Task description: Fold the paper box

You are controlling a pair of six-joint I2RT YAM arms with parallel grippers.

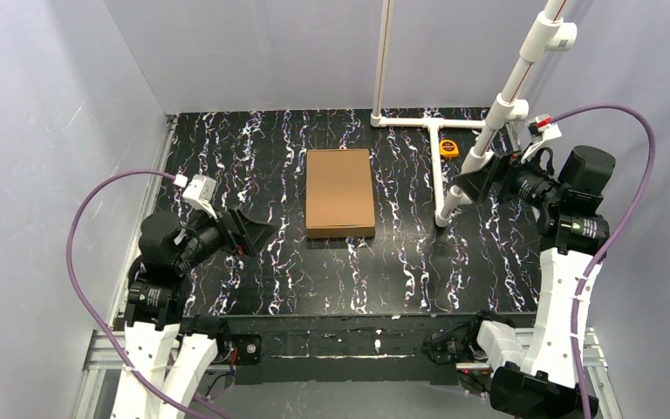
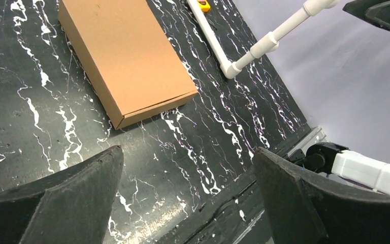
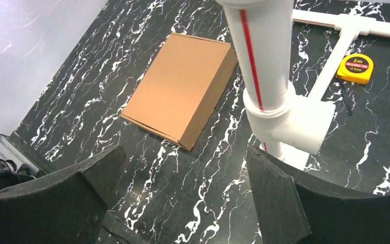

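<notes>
The paper box (image 1: 340, 192) is a plain brown cardboard mailer, lying flat and closed as a shallow rectangular box in the middle of the black marbled table. It also shows in the left wrist view (image 2: 127, 56) and in the right wrist view (image 3: 183, 86). My left gripper (image 1: 257, 231) hovers to the left of the box, apart from it, open with nothing between its fingers (image 2: 71, 198). My right gripper (image 1: 475, 179) hangs to the right of the box beside the white pipe, open and empty too, its fingers (image 3: 279, 198) wide apart.
A white PVC pipe frame (image 1: 440, 166) stands on the back right of the table, with a slanted pipe (image 3: 264, 76) close in front of my right gripper. A yellow tape measure (image 1: 449, 148) lies beside it. Grey walls close in the table.
</notes>
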